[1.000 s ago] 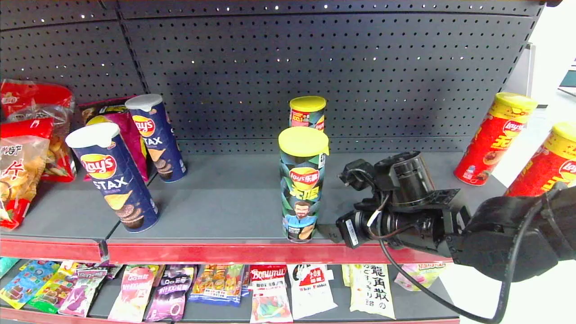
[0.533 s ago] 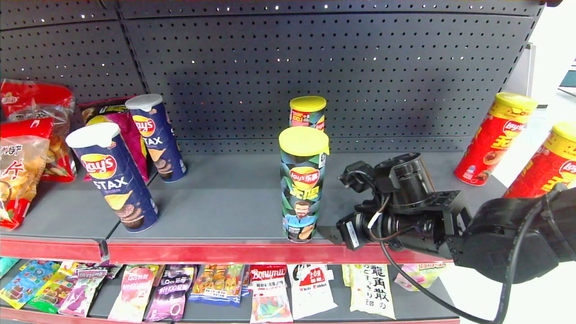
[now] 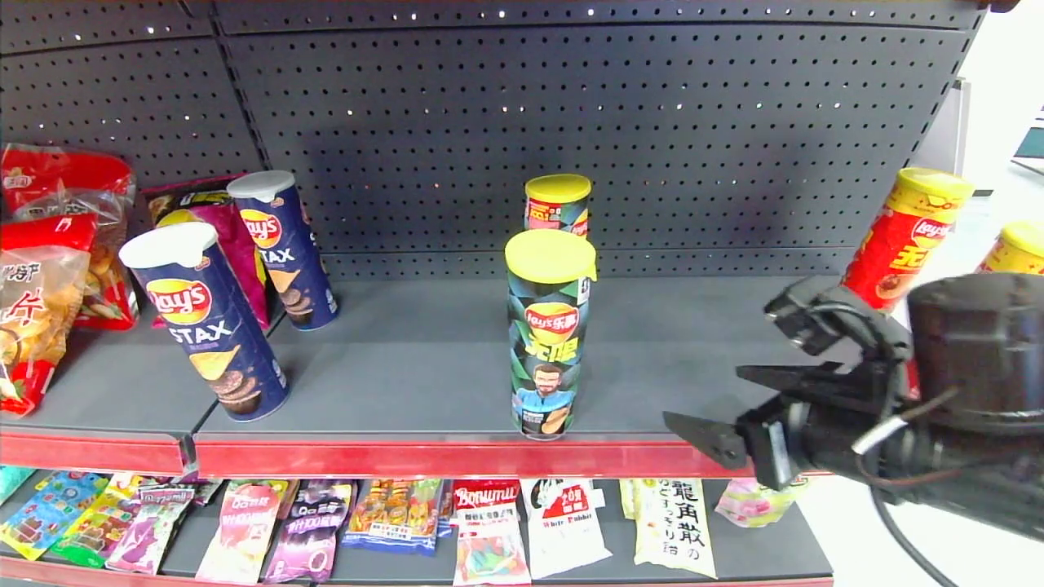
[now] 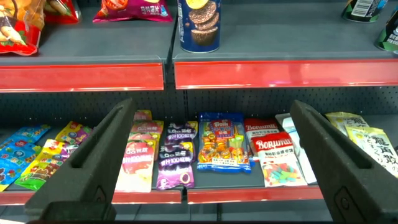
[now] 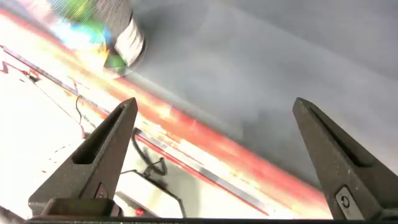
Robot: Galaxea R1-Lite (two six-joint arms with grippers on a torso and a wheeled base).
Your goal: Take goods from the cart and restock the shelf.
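My right gripper (image 3: 708, 401) hangs at the front lip of the shelf (image 3: 391, 375). Left of it, apart, stands the front can (image 3: 548, 334), the rear can (image 3: 557, 204) behind that. Farther left come the near tube (image 3: 204, 318), the far tube (image 3: 281, 244) behind it, then snack bags (image 3: 49, 269). Behind and right of my gripper stands the end can (image 3: 905, 236). Packets (image 3: 489, 530) lie on the lower shelf (image 3: 758, 558) beneath.

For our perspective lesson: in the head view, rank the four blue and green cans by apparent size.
Front blue can and front green can: alike, unranked.
Then rear blue can.
Smallest: rear green can, partly hidden.
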